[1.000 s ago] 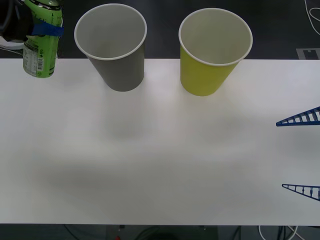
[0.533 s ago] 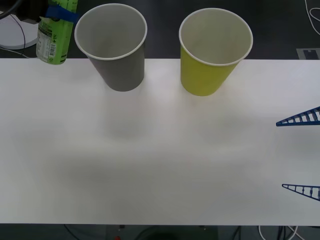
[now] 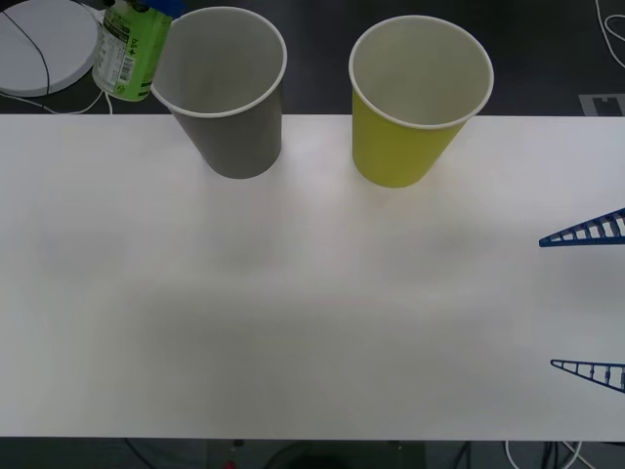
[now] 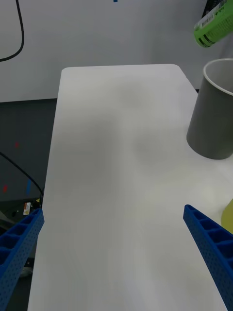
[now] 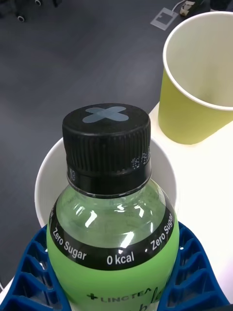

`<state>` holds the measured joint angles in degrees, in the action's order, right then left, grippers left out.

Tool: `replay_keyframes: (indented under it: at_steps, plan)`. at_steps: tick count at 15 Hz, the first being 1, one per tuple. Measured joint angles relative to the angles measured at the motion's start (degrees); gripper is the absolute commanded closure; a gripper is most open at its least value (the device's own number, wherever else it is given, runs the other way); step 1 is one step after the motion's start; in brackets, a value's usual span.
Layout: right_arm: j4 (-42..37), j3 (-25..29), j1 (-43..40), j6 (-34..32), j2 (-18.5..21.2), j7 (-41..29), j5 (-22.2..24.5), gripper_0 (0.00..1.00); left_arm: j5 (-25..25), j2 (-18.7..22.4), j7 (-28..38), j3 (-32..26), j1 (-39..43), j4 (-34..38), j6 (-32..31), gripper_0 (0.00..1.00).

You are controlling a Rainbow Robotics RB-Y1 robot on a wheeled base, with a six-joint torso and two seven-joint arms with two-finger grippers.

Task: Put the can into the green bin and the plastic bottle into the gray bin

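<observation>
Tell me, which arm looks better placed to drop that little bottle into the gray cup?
The left. Its gripper already clamps the plastic bottle in the air, right beside the gray bin. The right gripper hangs open and empty at the table's far right edge.

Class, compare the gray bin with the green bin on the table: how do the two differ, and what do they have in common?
Colour: the gray bin is dull gray outside, while the green bin is yellow-green.
Place: the gray bin stands to the robot's left, the green bin to its right, with a gap between them.
Company: the plastic bottle, held in the left gripper, hangs beside the gray bin's rim; nothing hangs by the green bin.
Shared: both are upright paper cups of like size, white inside.
</observation>
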<state>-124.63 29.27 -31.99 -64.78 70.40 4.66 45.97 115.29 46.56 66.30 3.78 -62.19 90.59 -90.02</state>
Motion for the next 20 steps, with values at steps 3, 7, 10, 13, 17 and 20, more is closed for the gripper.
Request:
replay_keyframes:
  at_steps: [3,7,10,13,17,20]
  plan:
    - [0.0,0.0,0.0,0.0,0.0,0.0,0.0,0.00,-0.3,-1.2,-1.1,1.9,-3.2,-4.3,0.0,1.00]
    - [0.0,0.0,0.0,0.0,0.0,0.0,0.0,0.00,0.0,-2.9,-1.7,4.3,-6.2,-9.1,0.0,1.00]
    - [0.0,0.0,0.0,0.0,0.0,0.0,0.0,0.00,0.4,-3.5,-2.6,6.9,-9.2,-12.9,0.0,1.00]
    - [0.0,0.0,0.0,0.0,0.0,0.0,0.0,0.00,0.7,-3.9,-3.2,9.2,-11.6,-15.2,0.0,1.00]
    - [0.0,0.0,0.0,0.0,0.0,0.0,0.0,0.00,1.5,-6.5,-4.7,9.4,-14.0,-20.8,0.0,1.00]
    - [0.0,0.0,0.0,0.0,0.0,0.0,0.0,0.00,4.1,-8.0,-5.7,9.5,-14.4,-21.9,0.0,1.00]
